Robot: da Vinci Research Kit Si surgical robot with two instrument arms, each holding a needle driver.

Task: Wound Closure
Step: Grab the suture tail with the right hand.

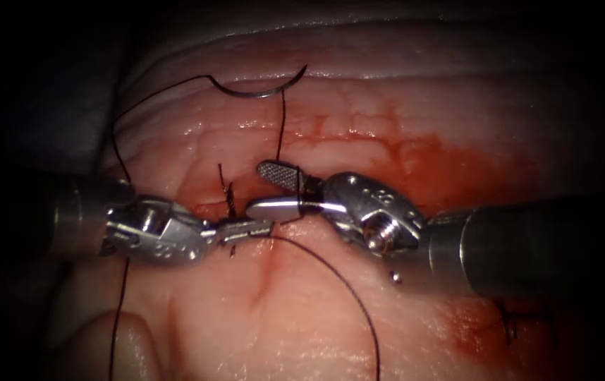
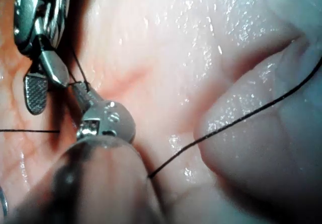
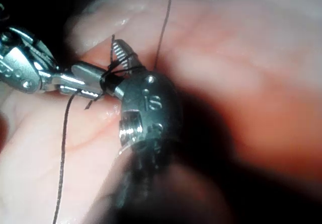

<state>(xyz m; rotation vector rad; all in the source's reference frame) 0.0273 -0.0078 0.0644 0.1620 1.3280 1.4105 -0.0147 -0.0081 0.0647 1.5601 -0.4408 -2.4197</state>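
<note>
The curved needle (image 1: 260, 90) lies free on top of the tissue (image 1: 331, 331) at the far side, held by neither tool. Its thread (image 1: 280, 123) drops toward the cut (image 1: 259, 286). My left tool (image 1: 257, 227) reaches in from the left, its jaws shut on the thread beside the stitch ends (image 1: 229, 197); from there the thread (image 1: 348, 289) curves away to the lower right. My right tool (image 1: 254, 189) stands open just above the left tool's tip, with nothing between its jaws. In the right wrist view, thread (image 3: 116, 67) is wrapped at the base of the right tool (image 3: 121, 53), touching the left tool (image 3: 83, 80).
Red fluid (image 1: 443, 162) stains the tissue right of the cut. A dark stitch (image 1: 510, 321) sits at the lower right. A long run of thread (image 1: 120, 296) loops down the left side, and thread (image 2: 251, 114) crosses a fold of tissue.
</note>
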